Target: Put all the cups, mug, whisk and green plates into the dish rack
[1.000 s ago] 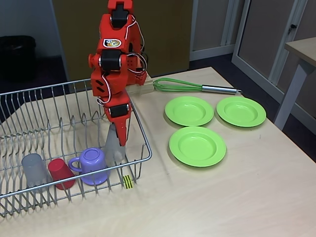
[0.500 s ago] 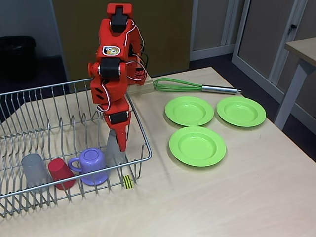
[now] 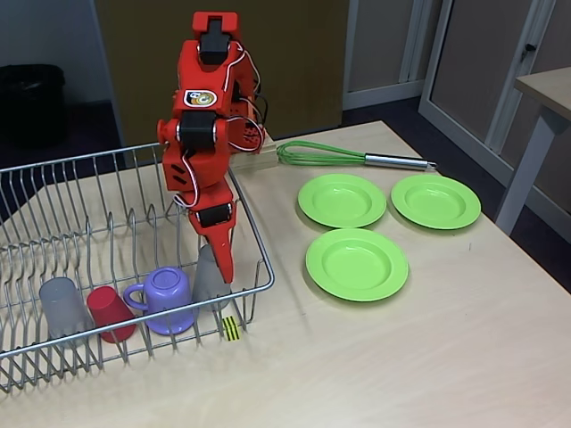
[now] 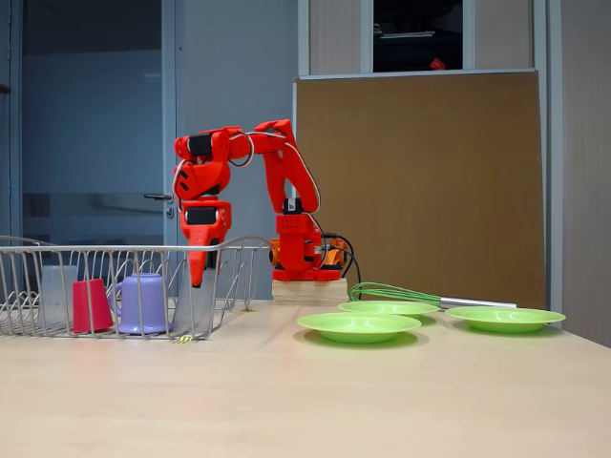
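From the higher fixed view: red arm (image 3: 203, 134) reaching down into the rack (image 3: 107, 259), gripper (image 3: 217, 259) at the top of a grey cup (image 3: 208, 278) upside down in the front right corner, apparently opening to release it, though grip partly hidden. Left of it in a row: mug (image 3: 165, 299), red cup (image 3: 111, 312), second grey cup (image 3: 62, 306). On the table (image 3: 401, 357) right of the rack, three plates (image 3: 357, 263), whisk (image 3: 339, 156) behind them.

From the low fixed view: gripper (image 4: 200, 272) pointing straight down inside the rack (image 4: 134, 250), grey cup (image 4: 194, 303) beneath it, mug (image 4: 143, 303) and red cup (image 4: 92, 305) to its left; plates (image 4: 358, 325) and whisk (image 4: 401, 293) on the table (image 4: 305, 401), well apart from the rack
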Available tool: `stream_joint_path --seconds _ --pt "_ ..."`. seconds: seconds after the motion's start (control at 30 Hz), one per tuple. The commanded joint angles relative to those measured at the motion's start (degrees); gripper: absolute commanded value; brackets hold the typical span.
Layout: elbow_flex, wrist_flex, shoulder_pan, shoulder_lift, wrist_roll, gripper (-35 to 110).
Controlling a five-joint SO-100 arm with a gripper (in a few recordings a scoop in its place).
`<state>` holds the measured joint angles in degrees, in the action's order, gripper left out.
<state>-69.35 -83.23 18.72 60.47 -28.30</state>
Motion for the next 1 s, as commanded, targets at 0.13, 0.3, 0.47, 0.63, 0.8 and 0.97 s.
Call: stream_joint_path --seconds 0.13,0.3,0.47,0.63,0.8,0.97 --pt "3.34 -3.69 1.76 3.52 -1.23 42" --pt "6.77 -6.86 2.55 5.36 -1.85 41" --pt "8.09 -10.72 3.25 10.72 -2.02 39" --pt "1.67 -13.62 2.02 20.92 0.62 36" --pt "-9.23 -15.03 -2.90 33.22 9.05 35" --pt "-20.65 -16.00 -14.94 45.09 27.77 33"
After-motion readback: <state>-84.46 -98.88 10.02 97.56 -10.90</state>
